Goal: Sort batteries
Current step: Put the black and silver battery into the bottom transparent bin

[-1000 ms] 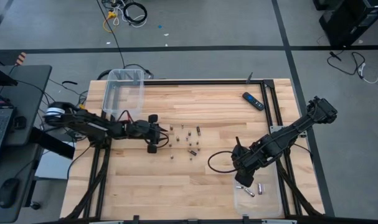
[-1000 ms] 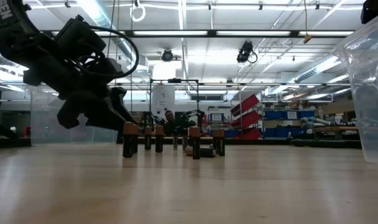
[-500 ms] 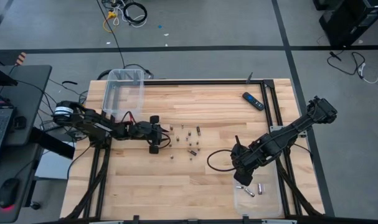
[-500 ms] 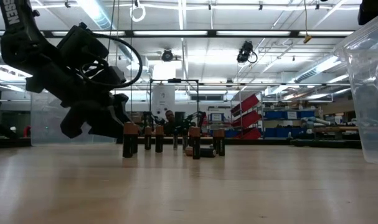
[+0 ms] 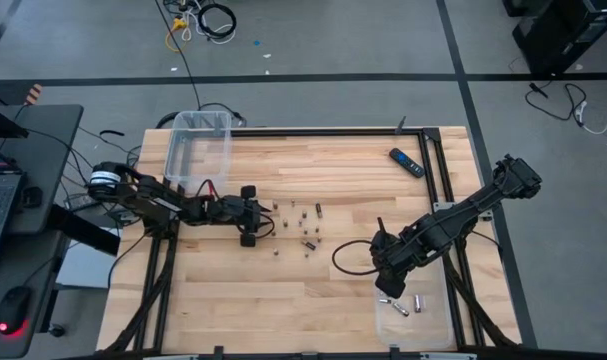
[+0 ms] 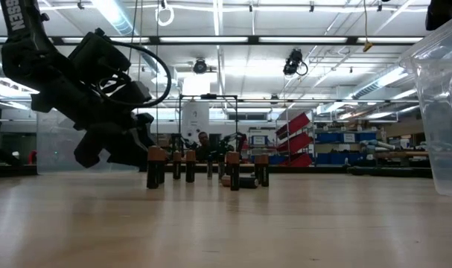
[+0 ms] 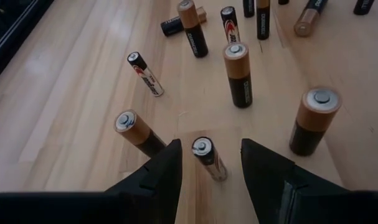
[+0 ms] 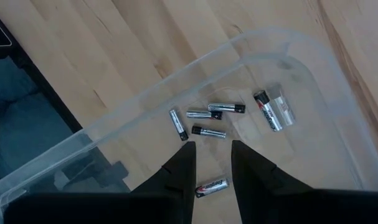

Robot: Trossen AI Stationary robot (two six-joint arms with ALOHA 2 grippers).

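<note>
Left gripper (image 7: 210, 163) sits low over the table (image 5: 333, 170) at the near edge of the battery cluster (image 5: 301, 225), jaws apart with 1 slim upright battery (image 7: 208, 158) standing between the fingertips, not visibly clamped; gap on both sides in the left wrist view. Just beside the left finger (image 7: 160, 177) stands a copper-top cell (image 7: 139, 132), and off the other finger a fatter copper-top cell (image 7: 314, 119) stands upright. Farther out: another upright copper-top (image 7: 238, 74), a thin cell with red marking (image 7: 146, 73) standing upright, and more dark cells standing or lying beyond. In the high view the left gripper (image 5: 249, 216) reaches in from the left side, next to the clear bin (image 5: 197, 148) at the table's far left corner. Right gripper (image 8: 210, 163) hangs over a second clear bin (image 8: 313, 81) at the near right of the table, jaws narrowly parted and holding nothing; 1 small cell (image 8: 211, 186) lies in the bin between its fingertips, below them. Ahead of it in the same bin lie 4 slim silvery cells (image 8: 207, 119) in a loose group and 1 bigger cell (image 8: 273, 111) a bit apart. Low view shows the left gripper (image 6: 110, 141) as a dark mass left of the standing row of batteries (image 6: 205, 168). A black-and-blue remote (image 5: 405, 161) lies at the far right of the table, well apart from both arms
</note>
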